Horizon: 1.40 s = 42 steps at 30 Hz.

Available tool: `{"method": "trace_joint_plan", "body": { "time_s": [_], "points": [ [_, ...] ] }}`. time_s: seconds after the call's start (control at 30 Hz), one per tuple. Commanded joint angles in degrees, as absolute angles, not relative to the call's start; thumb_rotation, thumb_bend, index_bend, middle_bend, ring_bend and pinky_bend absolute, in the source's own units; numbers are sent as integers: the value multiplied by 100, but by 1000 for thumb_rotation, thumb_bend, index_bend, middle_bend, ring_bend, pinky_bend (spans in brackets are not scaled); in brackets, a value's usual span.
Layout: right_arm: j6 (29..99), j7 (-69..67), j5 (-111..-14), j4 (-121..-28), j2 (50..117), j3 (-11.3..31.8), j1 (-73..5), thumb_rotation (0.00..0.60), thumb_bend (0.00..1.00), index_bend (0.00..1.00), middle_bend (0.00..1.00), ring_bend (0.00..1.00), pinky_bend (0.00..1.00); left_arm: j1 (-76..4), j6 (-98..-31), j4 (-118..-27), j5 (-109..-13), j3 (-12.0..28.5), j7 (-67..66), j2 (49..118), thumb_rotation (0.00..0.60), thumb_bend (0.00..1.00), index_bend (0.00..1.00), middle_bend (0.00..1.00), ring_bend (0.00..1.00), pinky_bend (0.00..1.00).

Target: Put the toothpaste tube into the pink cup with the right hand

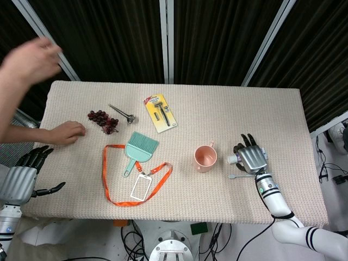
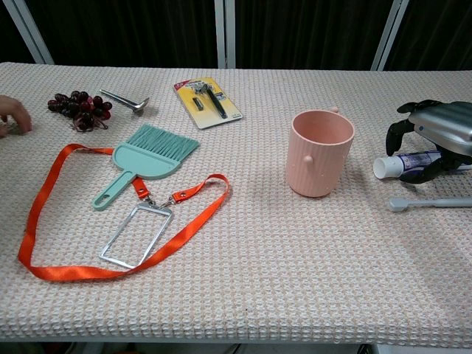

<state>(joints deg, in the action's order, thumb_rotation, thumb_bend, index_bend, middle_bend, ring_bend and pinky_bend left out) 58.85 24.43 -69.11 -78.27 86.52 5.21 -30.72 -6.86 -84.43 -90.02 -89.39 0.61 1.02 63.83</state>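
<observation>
The robot's silver right hand (image 2: 435,136) has its dark fingers (image 2: 398,133) curled over the white toothpaste tube with blue print (image 2: 405,162), which lies on its side on the cloth with its white cap pointing left toward the cup; the wrap looks like a grasp, though whether the tube is truly gripped or only covered I cannot tell for sure. So the task looks to be at its start: the tube is not yet lifted, and raising, carrying and dropping it in all remain. Just near of the hand lies a pale toothbrush (image 2: 431,202) (easy to nudge on the way up). The ribbed pink ceramic cup (image 2: 319,153) stands upright a little to the left, mouth open, with bare beige woven tablecloth (image 1: 217,125) around it, so the short path leftward is unobstructed. The table's right edge sits well beyond the hand. The left hand (image 1: 24,174) hangs off the near-left corner, fingers spread, holding nothing.
</observation>
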Motion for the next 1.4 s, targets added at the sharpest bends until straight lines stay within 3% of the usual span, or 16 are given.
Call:
{"method": "trace_joint_plan", "body": {
  "time_s": [0.03,0.23,0.47,0.6,0.83,0.97,1.1,1.4],
  "points": [
    [5891,2439,-6917,-7820,8662,524,-3074,600,534,455,371,0,0,-684,-8443,-8995,-8937,60,108,6388,258,84,125,89,96,205],
    [5920,2473,-6935,-7754,8727,520,-3076,600,534,491,397,3,0,-674,-8460,-8986,-8942,57,116,6395,262,84,124,89,96,205],
    [6269,2269,-7137,-7666,8797,570,-2976,600,620,776,606,114,0,-664,-8483,-8981,-8955,54,127,6389,262,84,125,89,96,205],
    [6776,1727,-7471,-7869,8605,710,-2837,600,643,861,672,165,0,-653,-8500,-8976,-8969,45,133,6384,264,84,124,89,95,205],
    [7805,193,-8164,-8940,8005,1137,-2589,600,672,907,711,205,0,-639,-8519,-8973,-8953,55,148,6374,262,84,124,89,95,205],
    [8455,-1272,-8459,-9263,8356,1475,-2540,600,679,906,711,209,0,-657,-8488,-8958,-8957,53,145,6406,261,84,124,89,96,205],
    [8443,-2112,-8471,-9279,8833,1533,-2652,600,684,900,704,210,0,-659,-8483,-8931,-8952,56,162,6419,263,84,124,89,96,205],
    [8002,-2653,-8221,-9026,9633,1545,-2929,600,683,888,697,210,0,-599,-8525,-8858,-8903,45,251,6385,261,84,124,89,95,205]
  ]
}}
